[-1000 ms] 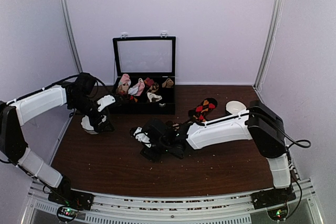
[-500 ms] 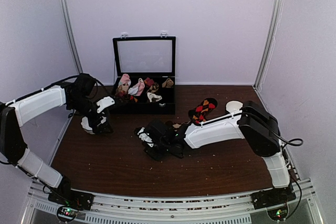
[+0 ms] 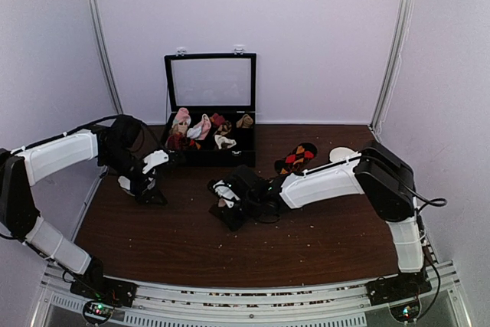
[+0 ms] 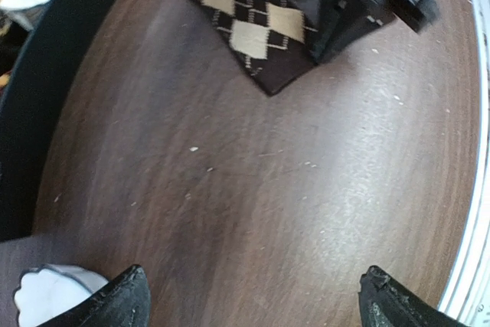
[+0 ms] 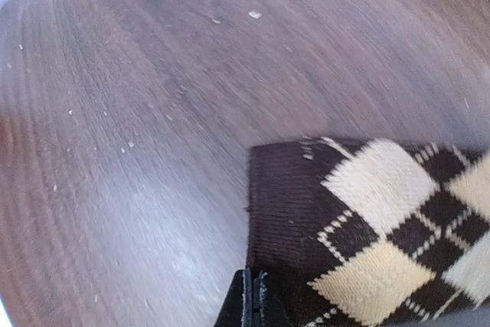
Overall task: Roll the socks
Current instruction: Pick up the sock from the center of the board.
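Observation:
A black argyle sock with tan diamonds [image 5: 367,220] lies flat on the brown table near its middle [image 4: 253,21]. My right gripper [image 5: 253,296] is shut, its tips pinched together right at the corner of the sock's dark cuff. In the top view that gripper [image 3: 230,206] sits low over the sock [image 3: 230,218]. A second sock with red and orange diamonds [image 3: 297,158] lies behind my right arm. My left gripper [image 4: 253,300] hangs wide open over bare wood to the left [image 3: 149,189], holding nothing.
A black case with its lid up [image 3: 210,160] stands at the back, with pink, white and other sock bundles in it. A white bowl [image 3: 342,155] sits at the right back. A small white object [image 4: 46,292] lies by my left gripper.
My right gripper has closed from partly open to shut at the sock's cuff and shifted slightly right. The left gripper has edged a little toward the front, still open.

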Robot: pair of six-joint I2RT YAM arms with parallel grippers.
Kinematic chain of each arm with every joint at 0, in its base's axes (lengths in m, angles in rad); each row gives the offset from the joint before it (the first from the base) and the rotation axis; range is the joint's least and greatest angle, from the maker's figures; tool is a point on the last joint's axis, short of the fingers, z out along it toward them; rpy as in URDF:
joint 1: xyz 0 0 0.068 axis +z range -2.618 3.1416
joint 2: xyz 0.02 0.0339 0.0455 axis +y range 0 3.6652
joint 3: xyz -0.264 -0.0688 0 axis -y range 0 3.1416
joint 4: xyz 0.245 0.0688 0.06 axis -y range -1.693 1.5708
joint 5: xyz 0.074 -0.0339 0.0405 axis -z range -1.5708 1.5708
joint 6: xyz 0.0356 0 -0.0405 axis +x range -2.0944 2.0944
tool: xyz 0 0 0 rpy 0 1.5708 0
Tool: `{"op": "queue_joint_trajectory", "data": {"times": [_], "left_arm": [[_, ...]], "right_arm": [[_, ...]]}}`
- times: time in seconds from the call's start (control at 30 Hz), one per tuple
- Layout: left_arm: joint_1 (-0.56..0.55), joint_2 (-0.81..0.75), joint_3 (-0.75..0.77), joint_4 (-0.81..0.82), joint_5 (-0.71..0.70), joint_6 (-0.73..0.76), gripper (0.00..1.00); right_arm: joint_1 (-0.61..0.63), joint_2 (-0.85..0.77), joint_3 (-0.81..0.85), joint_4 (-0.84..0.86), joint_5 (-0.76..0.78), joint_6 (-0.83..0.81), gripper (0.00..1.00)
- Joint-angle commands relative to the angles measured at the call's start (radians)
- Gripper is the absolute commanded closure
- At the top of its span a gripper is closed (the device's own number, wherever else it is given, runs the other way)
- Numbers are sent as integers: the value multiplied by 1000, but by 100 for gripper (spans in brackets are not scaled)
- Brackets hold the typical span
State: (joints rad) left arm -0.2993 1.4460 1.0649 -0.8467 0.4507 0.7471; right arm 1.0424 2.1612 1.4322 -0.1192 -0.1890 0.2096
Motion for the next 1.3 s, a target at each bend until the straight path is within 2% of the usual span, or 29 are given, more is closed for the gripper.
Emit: {"op": "queue_joint_trajectory", "data": {"times": [0.0,0.17,0.27,0.37,0.47,0.6,0.83,1.07,1.27], "left_arm": [[-59,40,-5,-15,75,72,2],[-134,101,30,12,54,90,2],[-188,120,44,38,42,117,2],[-256,127,27,91,8,140,2],[-316,142,12,133,-8,166,4],[-370,184,13,168,-23,186,13],[-418,256,46,221,-48,204,22],[-458,327,68,295,-104,218,37],[-482,372,96,302,-118,217,40]], "right_arm": [[-32,-89,-83,68,-205,135,100],[-44,-122,-130,120,-288,178,100],[-59,-129,-171,222,-426,281,100],[-67,-131,-202,305,-499,404,100],[-74,-132,-213,282,-488,442,100],[-98,-131,-266,324,-462,524,100],[-107,-98,-261,254,-440,559,100],[-117,-89,-329,410,-489,692,100],[-118,-92,-392,598,-550,851,100]]}}
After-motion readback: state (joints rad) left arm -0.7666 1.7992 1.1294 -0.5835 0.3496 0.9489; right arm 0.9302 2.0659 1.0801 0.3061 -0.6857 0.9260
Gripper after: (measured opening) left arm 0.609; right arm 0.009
